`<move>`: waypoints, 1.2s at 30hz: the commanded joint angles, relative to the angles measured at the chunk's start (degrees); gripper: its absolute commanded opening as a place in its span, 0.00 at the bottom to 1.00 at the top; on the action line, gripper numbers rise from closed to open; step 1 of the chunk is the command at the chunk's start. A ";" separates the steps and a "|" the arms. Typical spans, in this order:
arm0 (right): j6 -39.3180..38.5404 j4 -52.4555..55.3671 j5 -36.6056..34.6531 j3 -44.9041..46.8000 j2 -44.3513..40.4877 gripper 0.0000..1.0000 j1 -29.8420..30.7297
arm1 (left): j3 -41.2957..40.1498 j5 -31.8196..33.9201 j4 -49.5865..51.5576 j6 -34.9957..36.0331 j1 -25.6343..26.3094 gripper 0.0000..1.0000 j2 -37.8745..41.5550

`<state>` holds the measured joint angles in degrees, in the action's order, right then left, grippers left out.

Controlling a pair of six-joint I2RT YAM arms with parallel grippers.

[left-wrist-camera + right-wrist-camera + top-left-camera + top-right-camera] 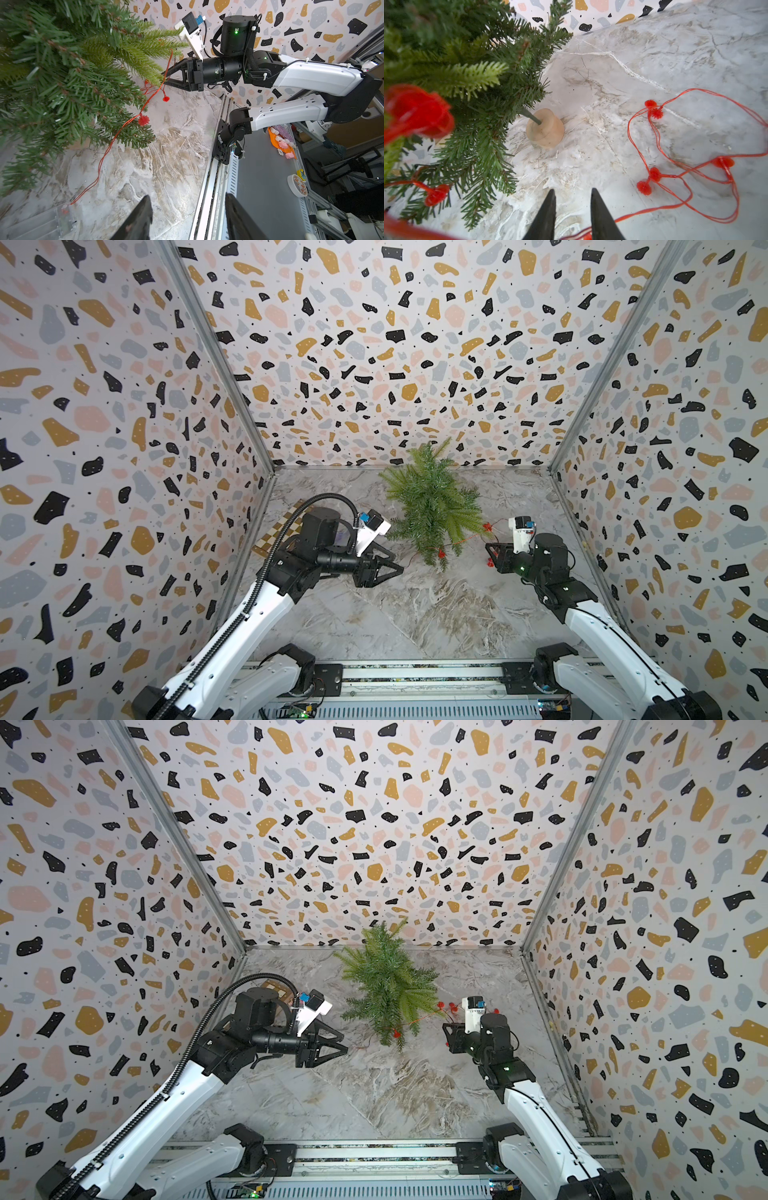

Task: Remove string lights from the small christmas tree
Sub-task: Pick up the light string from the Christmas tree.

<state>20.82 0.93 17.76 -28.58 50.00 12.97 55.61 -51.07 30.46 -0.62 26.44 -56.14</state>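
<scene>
String lights (143, 120), a thin reddish-copper wire carrying small red spiky plastic bulbs and ending in a small clear plastic box (41, 224), lie partly on the small green artificial christmas tree (432, 502) and partly on the grey marble-patterned desk (415, 614). The tree stands on a pale round wooden base (545, 129) near the middle of the desk's far edge. One run of wire hangs across the lower branches on the tree's near side. Several loose loops with bulbs rest on the desk between the tree and the right edge. The clear box lies flat on the desk close to the left gripper (187, 194).

Handling. Judge the wire as very light, limp and slightly springy: it follows any pull and is likely to snag on the needle branches. The tree also looks light, so a hard pull may tip or drag it. The bulbs are small, hard and probably brittle. Take hold on bare wire just beside a bulb, so that the bulb acts as a stop against slipping. Draw the wire away from the branches, not through them.

Right gripper (163, 78): positioned beside the lowest branches on the tree's right side. The jaws stand a little apart, with a plain gap between them. A strand of the wire crosses that gap near the jaw tips. No clamping contact is visible.

Left gripper: held over the desk at the tree's left side. The jaws stand about half apart, empty, touching nothing.
</scene>
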 commanded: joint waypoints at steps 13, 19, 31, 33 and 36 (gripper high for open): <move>-3.49 1.77 -3.62 -10.06 4.09 0.00 -0.23 | 1.87 1.32 0.13 -0.15 0.28 0.56 -0.57; -4.89 4.11 -4.89 -14.22 5.33 0.00 -0.14 | 1.78 1.30 0.30 -0.13 0.28 0.56 -0.20; -8.17 7.03 -5.86 -21.72 7.86 0.00 1.19 | 1.52 1.30 0.21 -0.05 0.28 0.56 0.04; -9.31 8.44 -6.97 -23.57 8.72 0.00 2.19 | 1.43 1.41 0.28 -0.03 0.29 0.56 0.15; -10.67 10.10 -9.18 -25.62 9.38 0.00 3.51 | 1.34 1.32 0.30 -0.13 0.28 0.56 0.31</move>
<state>12.56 8.38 11.16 -50.96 59.55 15.46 55.86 -49.82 31.33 -0.73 26.44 -56.62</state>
